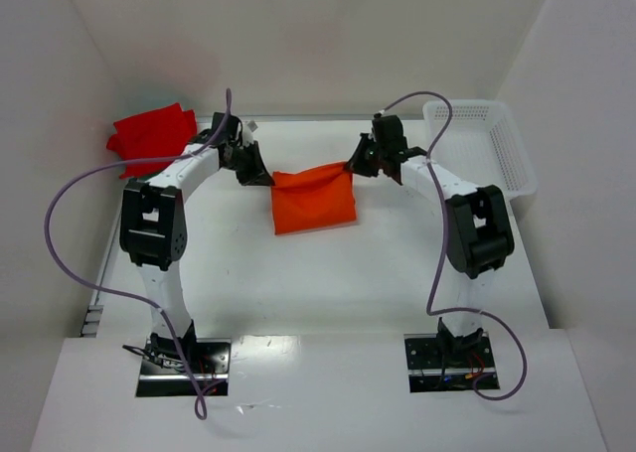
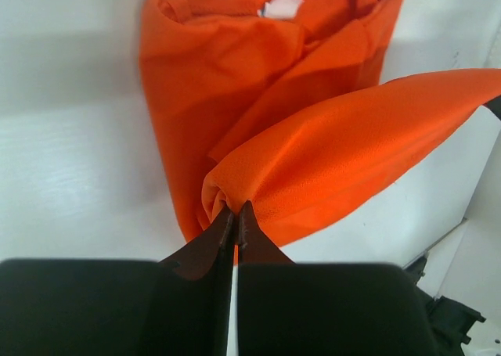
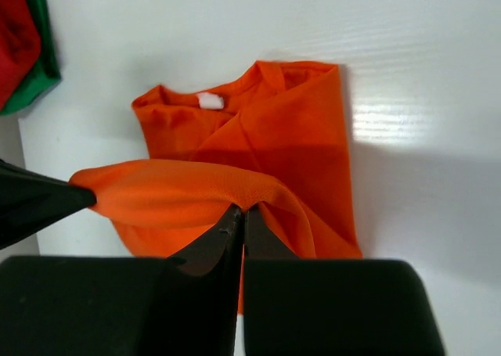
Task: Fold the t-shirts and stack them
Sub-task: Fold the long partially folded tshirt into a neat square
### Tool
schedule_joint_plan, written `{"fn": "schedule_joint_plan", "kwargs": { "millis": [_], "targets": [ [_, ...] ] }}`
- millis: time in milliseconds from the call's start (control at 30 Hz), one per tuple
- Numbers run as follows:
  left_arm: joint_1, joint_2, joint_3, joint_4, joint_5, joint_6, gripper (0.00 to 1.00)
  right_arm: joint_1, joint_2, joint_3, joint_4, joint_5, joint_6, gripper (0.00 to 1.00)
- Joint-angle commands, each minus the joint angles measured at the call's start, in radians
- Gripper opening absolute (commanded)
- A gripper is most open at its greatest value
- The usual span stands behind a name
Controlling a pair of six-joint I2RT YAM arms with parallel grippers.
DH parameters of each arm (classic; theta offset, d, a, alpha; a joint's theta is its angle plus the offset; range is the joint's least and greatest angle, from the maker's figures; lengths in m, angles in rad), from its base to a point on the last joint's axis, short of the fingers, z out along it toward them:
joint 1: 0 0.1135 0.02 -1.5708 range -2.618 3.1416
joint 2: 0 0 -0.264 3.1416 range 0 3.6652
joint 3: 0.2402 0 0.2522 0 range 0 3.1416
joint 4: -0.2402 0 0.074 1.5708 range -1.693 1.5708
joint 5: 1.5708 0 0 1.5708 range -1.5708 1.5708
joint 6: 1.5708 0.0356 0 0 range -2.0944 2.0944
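Jaws of the left gripper (image 1: pixel 260 174) and right gripper (image 1: pixel 354 167) were clenched on opposite ends of the raised far edge of the orange t-shirt (image 1: pixel 316 206), its body lying nearward on the bench (image 1: pixel 328 283).

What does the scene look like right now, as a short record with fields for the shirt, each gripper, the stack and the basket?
shirt in work: orange t-shirt, partly folded, one edge lifted off the table
left gripper: shut on the left end of the lifted edge
right gripper: shut on the right end of the same edge
stack: red shirt over a green shirt, far left corner
basket: white basket, far right
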Motion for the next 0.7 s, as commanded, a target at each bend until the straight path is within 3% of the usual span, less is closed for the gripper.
{"fn": "schedule_joint_plan", "kwargs": {
  "millis": [0,67,100,133,167,200,267,333,367,500,600,667],
  "targets": [
    [0.024,0.042,0.047,0.027,0.005,0.014,0.01,-0.023,0.066,0.088,0.049,0.019,-0.031,0.0],
    [0.036,0.08,0.056,0.051,0.016,0.003,0.06,-0.023,0.113,0.117,0.049,0.019,-0.04,0.05],
    [0.036,0.093,0.065,0.062,0.016,0.003,0.14,-0.023,0.125,0.117,0.049,0.019,-0.04,0.07],
    [0.048,0.102,0.076,0.074,0.016,-0.006,0.17,-0.034,0.138,0.128,0.049,0.019,-0.04,0.1],
    [0.061,0.123,0.076,0.097,0.016,-0.006,0.17,-0.034,0.159,0.137,0.064,0.028,-0.04,0.19],
    [0.061,0.136,0.094,0.097,0.029,-0.006,0.2,-0.034,0.17,0.137,0.075,0.028,-0.04,0.19],
    [0.085,0.162,0.148,0.097,0.029,-0.006,0.31,-0.057,0.179,0.165,0.088,0.019,-0.04,0.23],
    [0.099,0.176,0.177,0.097,0.007,0.013,0.5,-0.057,0.204,0.213,0.075,0.01,-0.052,0.38],
    [0.114,0.176,0.186,0.097,0.006,0.014,0.61,-0.057,0.214,0.234,0.064,0.01,-0.061,0.4],
    [0.127,0.117,0.206,0.106,0.026,0.062,0.84,-0.066,0.184,0.283,0.041,0.01,-0.092,0.41],
    [0.136,0.065,0.206,0.116,0.066,0.083,0.84,-0.066,0.121,0.271,0.076,-0.018,-0.092,0.34],
    [0.136,0.027,0.153,0.145,0.133,0.072,0.8,-0.066,0.078,0.258,0.09,-0.047,-0.092,0.19]
  ]
}}
